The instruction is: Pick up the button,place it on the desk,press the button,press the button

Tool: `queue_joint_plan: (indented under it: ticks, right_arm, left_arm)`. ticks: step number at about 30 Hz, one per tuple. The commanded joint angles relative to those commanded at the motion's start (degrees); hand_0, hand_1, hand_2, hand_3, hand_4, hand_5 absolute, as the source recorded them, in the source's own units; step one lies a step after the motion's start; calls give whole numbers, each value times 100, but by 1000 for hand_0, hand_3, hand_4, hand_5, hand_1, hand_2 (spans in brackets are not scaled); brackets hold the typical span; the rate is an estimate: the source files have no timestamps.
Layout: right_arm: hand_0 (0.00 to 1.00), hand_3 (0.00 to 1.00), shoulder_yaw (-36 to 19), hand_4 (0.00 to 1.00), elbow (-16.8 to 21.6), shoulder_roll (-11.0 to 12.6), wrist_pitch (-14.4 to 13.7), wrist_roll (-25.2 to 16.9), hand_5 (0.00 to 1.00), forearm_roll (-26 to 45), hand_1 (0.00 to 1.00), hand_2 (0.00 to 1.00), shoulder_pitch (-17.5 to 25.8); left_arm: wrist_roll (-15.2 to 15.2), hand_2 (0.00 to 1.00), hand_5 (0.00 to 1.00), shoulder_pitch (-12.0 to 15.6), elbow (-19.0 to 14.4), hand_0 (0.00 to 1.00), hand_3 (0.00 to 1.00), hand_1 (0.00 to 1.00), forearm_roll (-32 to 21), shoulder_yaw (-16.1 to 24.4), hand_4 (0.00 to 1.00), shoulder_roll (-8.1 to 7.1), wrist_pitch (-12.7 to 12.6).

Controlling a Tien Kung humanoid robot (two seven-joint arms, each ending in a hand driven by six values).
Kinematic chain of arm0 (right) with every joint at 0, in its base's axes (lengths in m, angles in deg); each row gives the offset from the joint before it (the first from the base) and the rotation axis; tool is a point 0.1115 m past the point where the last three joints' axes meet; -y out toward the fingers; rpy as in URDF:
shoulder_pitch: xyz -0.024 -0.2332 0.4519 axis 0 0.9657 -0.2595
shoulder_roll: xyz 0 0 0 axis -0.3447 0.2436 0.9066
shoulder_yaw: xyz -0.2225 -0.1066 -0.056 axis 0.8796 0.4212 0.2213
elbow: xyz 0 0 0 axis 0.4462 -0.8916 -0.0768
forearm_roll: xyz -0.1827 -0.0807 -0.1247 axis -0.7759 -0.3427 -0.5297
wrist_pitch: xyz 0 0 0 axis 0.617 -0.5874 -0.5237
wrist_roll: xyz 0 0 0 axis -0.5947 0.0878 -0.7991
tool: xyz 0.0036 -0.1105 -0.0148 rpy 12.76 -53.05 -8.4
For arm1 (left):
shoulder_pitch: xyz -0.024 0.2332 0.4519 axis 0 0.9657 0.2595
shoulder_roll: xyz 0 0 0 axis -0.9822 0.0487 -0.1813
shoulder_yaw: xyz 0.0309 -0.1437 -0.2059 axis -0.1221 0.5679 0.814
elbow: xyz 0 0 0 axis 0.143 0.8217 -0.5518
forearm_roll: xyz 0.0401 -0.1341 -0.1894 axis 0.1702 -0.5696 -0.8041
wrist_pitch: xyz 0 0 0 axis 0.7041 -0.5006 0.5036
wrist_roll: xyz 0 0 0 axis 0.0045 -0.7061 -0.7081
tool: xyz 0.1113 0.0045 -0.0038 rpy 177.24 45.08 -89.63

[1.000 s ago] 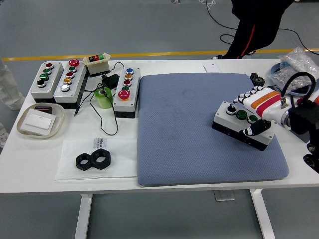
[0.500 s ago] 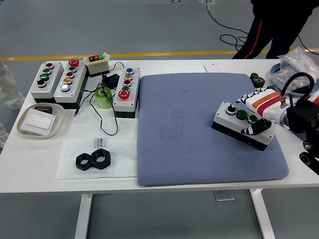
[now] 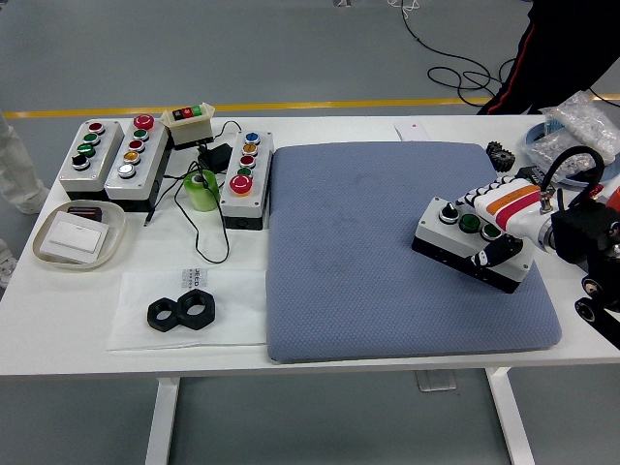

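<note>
My right hand (image 3: 504,218) comes in from the right edge and its fingers (image 3: 487,254) are closed around the button box (image 3: 471,242). The thumb lies over the box's near side and the other fingers are behind its far side. The box is on the right part of the blue mat (image 3: 387,252) and looks a little tilted; I cannot tell if it touches the mat fully. On its top I count one black knob and two green buttons.

Far to the left of my fingers, on the white worktop (image 3: 320,131), three more button boxes stand: two side by side (image 3: 111,158) and one (image 3: 245,179) at the mat's left edge. Between them are a small box with coloured buttons (image 3: 188,121), a green tape roll (image 3: 201,189) and black cables. Nearer the front edge there are a tray (image 3: 77,235) with a white card and two black nuts (image 3: 181,312) on a clear sheet; its small label is too blurred to read. Behind my fingers are plastic bags (image 3: 576,131). A person's dark legs (image 3: 542,53) stand beyond the worktop.
</note>
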Motion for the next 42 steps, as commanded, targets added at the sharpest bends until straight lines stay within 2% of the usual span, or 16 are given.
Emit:
queue_joint_plan:
  ticks: [11,12,17,18,23,24,29,30,35,36,41,42]
  right_arm:
    - [945,928,-27,914,-112,-183,-98,62,494,0,888,930,128]
    - [896,920,-31,912,-118,-193,-106,67,475,0,862,907,136]
    - [896,920,-56,912,-156,-278,-131,92,475,0,862,907,188]
    - [829,916,-55,909,-166,-297,-134,93,459,0,828,882,198]
    - [829,916,-77,909,-208,-357,-144,95,459,0,828,882,226]
    - [757,913,-86,896,-214,-371,-148,97,405,0,794,831,233]
    - [757,913,-105,896,-244,-433,-177,98,405,0,794,831,293]
    - [761,910,-105,882,-248,-442,-185,98,362,0,768,814,307]
    - [761,910,-95,882,-279,-484,-220,88,362,0,768,814,364]
    - [793,906,-92,862,-292,-501,-241,87,287,0,760,794,385]
    - [793,906,-73,862,-347,-538,-311,86,287,0,760,794,439]
    - [688,886,-75,834,-358,-543,-339,86,223,0,658,654,453]
  left_arm:
    - [-1,983,998,-29,0,740,941,915,11,18,610,16,-5]
    - [-3,983,998,-29,0,741,942,915,7,17,609,17,-7]
    - [-3,983,998,-32,0,741,942,915,17,24,609,20,-3]
    - [-3,983,998,-33,0,742,942,915,15,23,609,22,-4]
    - [-8,983,998,-34,0,742,942,915,0,11,609,24,-6]
    - [-7,983,998,-36,0,742,942,915,7,15,609,25,-5]
    - [-10,983,998,-28,0,742,942,915,15,13,609,23,-3]
    - [-10,983,998,-23,0,742,942,915,24,20,610,22,-1]
    - [-6,983,998,4,0,742,942,915,57,41,610,21,5]
    - [-7,983,998,13,0,742,942,915,54,36,610,20,4]
    - [-3,983,998,29,0,742,942,915,73,45,610,21,5]
    - [-3,983,998,32,0,742,941,916,77,45,609,20,7]
